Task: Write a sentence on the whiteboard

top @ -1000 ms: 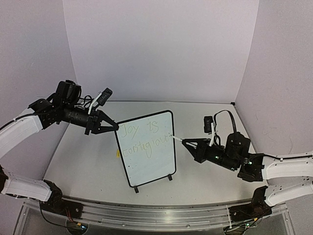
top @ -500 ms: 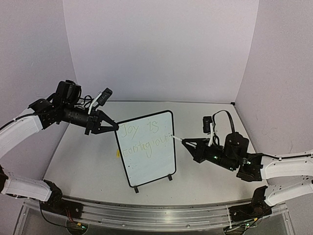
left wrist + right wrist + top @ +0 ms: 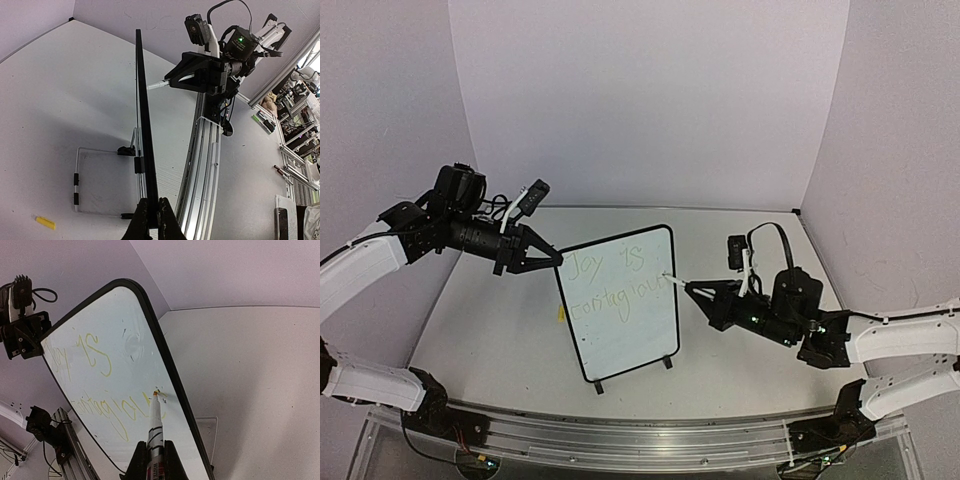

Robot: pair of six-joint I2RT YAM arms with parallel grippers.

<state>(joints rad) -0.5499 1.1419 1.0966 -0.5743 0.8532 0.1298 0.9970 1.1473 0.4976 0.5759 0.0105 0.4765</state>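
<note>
Pale tabletop (image 3: 490, 330) between lilac walls (image 3: 650, 100). At the centre of the top view, whiteboard (image 3: 625, 335) upright on two black feet, leaning a little in the frame. Across its upper half, sentence (image 3: 615, 283) in faint yellow-green, two lines: "Joy is" readable, second line thin and hard to make out toward the right edge.

From the left wrist, board seen edge-on: writing face hidden, only the black frame showing as a dark line up the middle. At lower left of that view, small yellow piece (image 3: 45, 222) on the table behind the board, largely hidden by the board's left edge from above and too small to identify.

At bottom centre of the left wrist view, left claw (image 3: 151, 205) clenched on the edge of the whiteboard's frame, finger bases cut off by the frame bottom; from above, pinching near the upper left corner.

At bottom centre of the right wrist view, right claw (image 3: 152, 450) clamped around a marker (image 3: 155, 422): white barrel, lower part buried between the fingers, print on it unreadable. Orange-yellow tip touching the board face just inside the right-hand frame, at the end of the second line.
</note>
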